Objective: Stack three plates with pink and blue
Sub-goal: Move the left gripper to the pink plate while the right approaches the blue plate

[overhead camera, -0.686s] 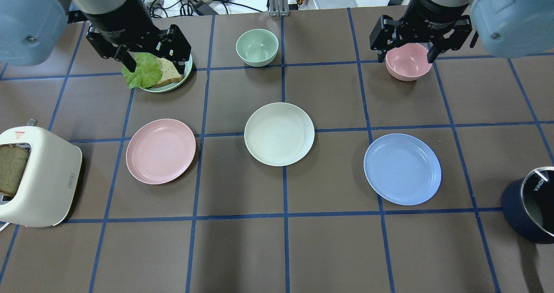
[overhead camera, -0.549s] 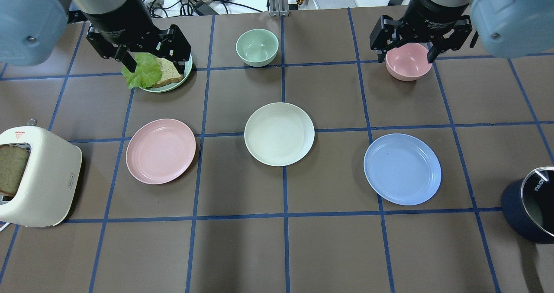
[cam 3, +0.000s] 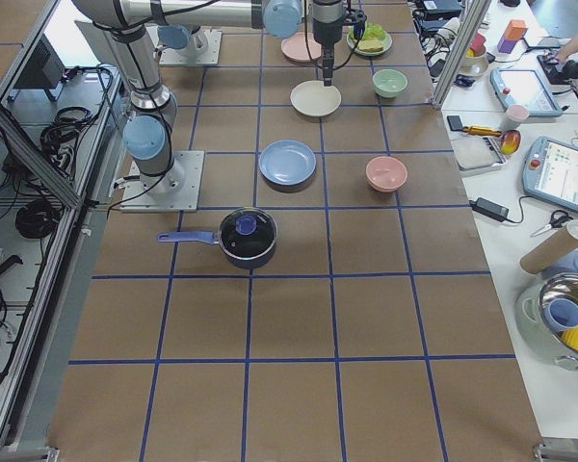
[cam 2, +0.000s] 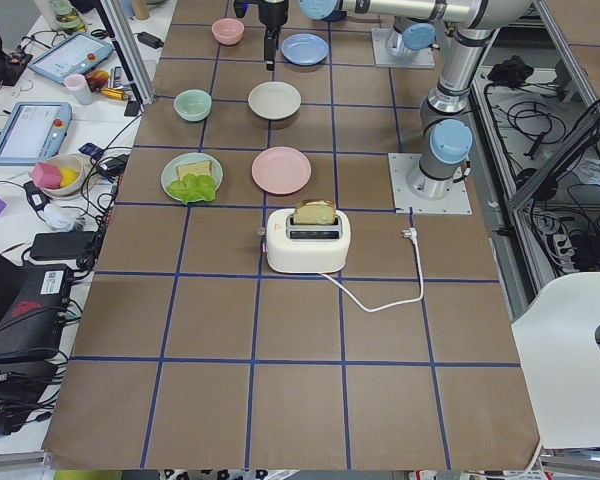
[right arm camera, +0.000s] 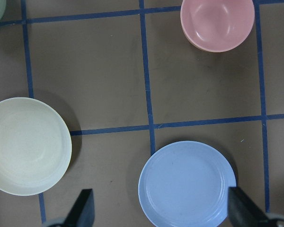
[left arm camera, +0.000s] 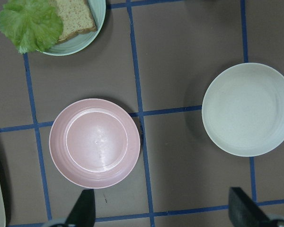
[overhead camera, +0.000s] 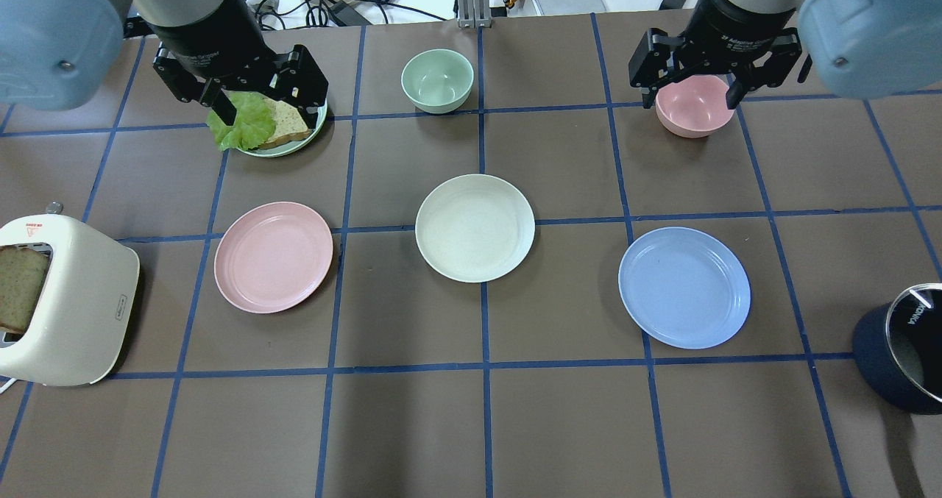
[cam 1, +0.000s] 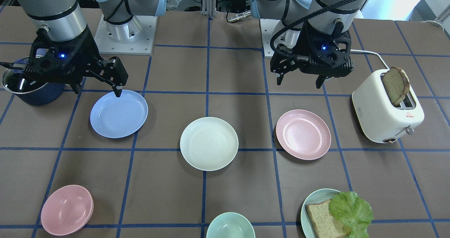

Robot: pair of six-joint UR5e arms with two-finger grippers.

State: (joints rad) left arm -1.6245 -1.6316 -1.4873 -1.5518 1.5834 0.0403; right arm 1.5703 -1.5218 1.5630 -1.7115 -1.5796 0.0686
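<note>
Three plates lie well apart in a row on the brown table [cam 1: 242, 76], which is taped into blue squares. Facing the robot, we see the blue plate [cam 1: 119, 114], cream plate [cam 1: 209, 143] and pink plate [cam 1: 303, 134], with both arms pointing straight down. Overhead, the left gripper [overhead camera: 265, 107] and right gripper [overhead camera: 692, 99] hover spread wide, holding nothing; the pot lid [overhead camera: 920, 321] reads KONKA. Side views show cluttered benches [cam 2: 40, 130] alongside.

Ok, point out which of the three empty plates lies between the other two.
The cream-white plate: the pink plate and the blue plate flank it.
</note>
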